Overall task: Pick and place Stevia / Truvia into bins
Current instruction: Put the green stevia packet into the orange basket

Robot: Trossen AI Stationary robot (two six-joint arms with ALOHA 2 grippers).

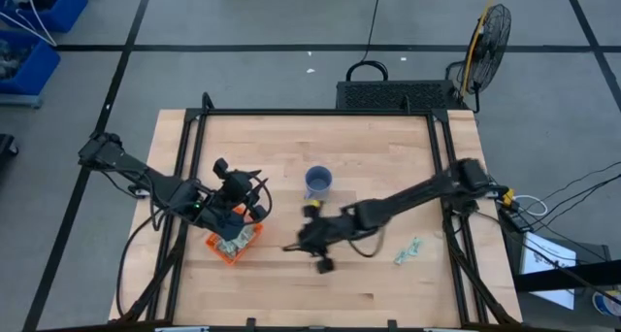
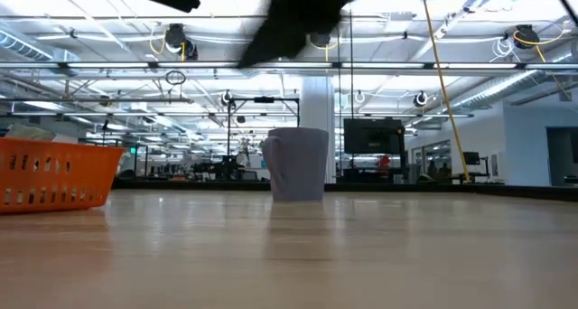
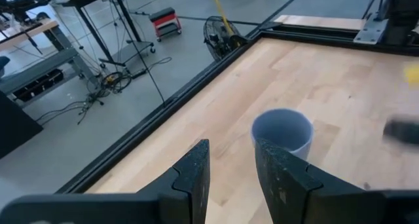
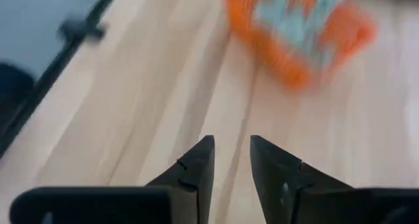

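Observation:
The orange bin stands on the table near its front left, with pale green and white Stevia packets inside; it also shows in the right wrist view and the low view. A few more packets lie flat on the table at the right. My left gripper hovers open above the bin's far side, pointing at the mug. My right gripper hangs open above the table's middle front, pointing toward the bin, nothing between its fingers.
A blue-grey mug stands upright at the table's middle, also in the left wrist view and the low view. A black frame rail runs round the table. Bare wood lies between the bin and the loose packets.

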